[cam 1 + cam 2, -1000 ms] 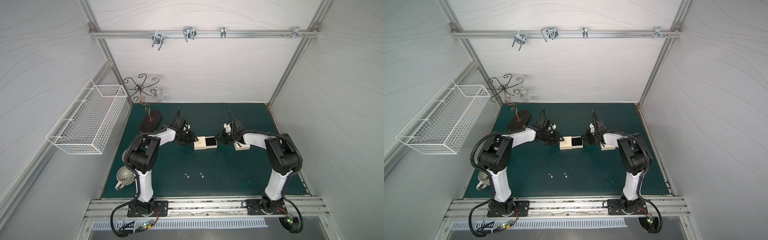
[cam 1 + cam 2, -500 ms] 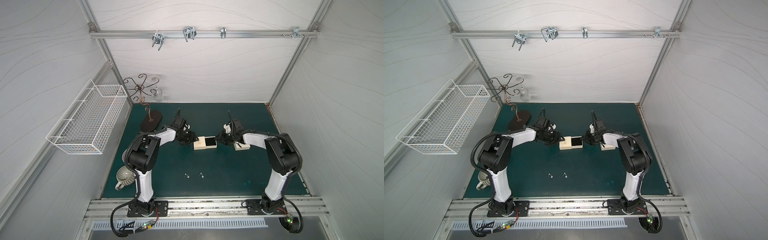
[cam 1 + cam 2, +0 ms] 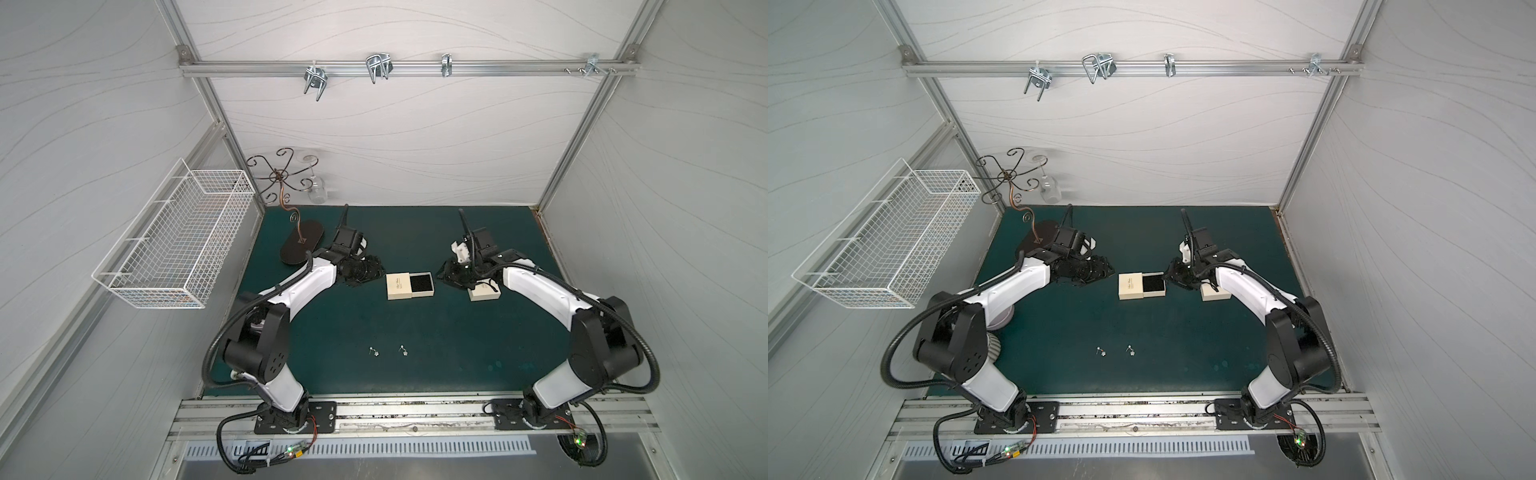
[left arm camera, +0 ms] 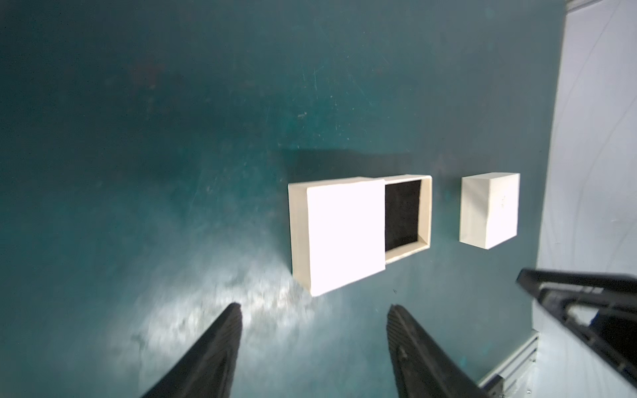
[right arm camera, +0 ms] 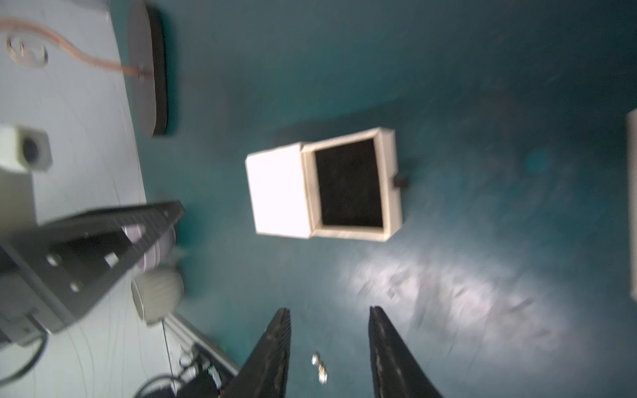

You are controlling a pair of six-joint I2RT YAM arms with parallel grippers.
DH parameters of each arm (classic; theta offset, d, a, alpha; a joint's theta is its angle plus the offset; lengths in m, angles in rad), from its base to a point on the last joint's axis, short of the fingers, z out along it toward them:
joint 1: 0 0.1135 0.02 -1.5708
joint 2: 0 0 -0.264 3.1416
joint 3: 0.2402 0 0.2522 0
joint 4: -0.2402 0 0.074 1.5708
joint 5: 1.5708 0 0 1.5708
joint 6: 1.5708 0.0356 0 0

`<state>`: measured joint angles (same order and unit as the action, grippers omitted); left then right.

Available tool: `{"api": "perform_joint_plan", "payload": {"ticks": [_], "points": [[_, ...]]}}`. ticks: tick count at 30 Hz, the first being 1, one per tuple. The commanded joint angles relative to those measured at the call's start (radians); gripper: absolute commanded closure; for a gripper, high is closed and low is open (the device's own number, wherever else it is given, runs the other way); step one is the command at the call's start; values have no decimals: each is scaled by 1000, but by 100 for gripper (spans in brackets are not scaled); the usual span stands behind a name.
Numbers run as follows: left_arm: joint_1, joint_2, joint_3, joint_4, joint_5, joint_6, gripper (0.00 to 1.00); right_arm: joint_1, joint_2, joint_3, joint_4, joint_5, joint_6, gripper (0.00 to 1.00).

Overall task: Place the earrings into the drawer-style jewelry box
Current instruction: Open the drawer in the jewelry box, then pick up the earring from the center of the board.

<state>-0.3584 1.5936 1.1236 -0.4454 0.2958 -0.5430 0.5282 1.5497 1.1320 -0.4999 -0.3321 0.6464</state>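
Note:
The cream drawer-style jewelry box (image 3: 397,286) (image 3: 1129,286) lies mid-mat in both top views. Its black-lined drawer (image 3: 420,282) (image 4: 401,215) (image 5: 348,187) is pulled out toward the right arm. Two tiny silver earrings (image 3: 375,352) (image 3: 403,350) (image 3: 1101,352) (image 3: 1131,350) lie on the mat well in front of the box. My left gripper (image 3: 370,270) (image 4: 313,308) hovers open just left of the box, holding nothing. My right gripper (image 3: 451,276) (image 5: 329,310) is open just right of the drawer. One earring (image 5: 320,368) shows on the mat in the gap between its fingers, not gripped.
A small closed cream box (image 3: 484,293) (image 4: 489,210) sits under the right arm's wrist. A scroll-metal stand on a dark oval base (image 3: 301,245) stands at the back left with a glass hanging from it. A white wire basket (image 3: 174,241) hangs on the left wall. A ribbed cup (image 3: 994,345) stands by the left arm.
My right gripper has drawn back a little from the drawer and its jaws stand wider. The left gripper has drawn back to the left, away from the box. Box and earrings lie where they were.

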Motion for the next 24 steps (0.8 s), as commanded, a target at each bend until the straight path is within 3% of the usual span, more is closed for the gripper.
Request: {"api": "perform_joint_plan", "payload": {"ticks": [1, 6, 11, 24], "points": [[-4, -64, -73, -49, -47, -44, 35, 105, -29, -13, -181, 17, 13, 60], [-4, -172, -198, -35, -50, -67, 36, 276, -26, -24, -197, 50, 90, 61], [-4, -226, -285, -11, -63, -68, 36, 382, 23, -23, -185, 105, 150, 63], [-2, -259, -400, 68, -89, -54, 37, 496, 226, 49, -154, 187, 226, 66]]}}
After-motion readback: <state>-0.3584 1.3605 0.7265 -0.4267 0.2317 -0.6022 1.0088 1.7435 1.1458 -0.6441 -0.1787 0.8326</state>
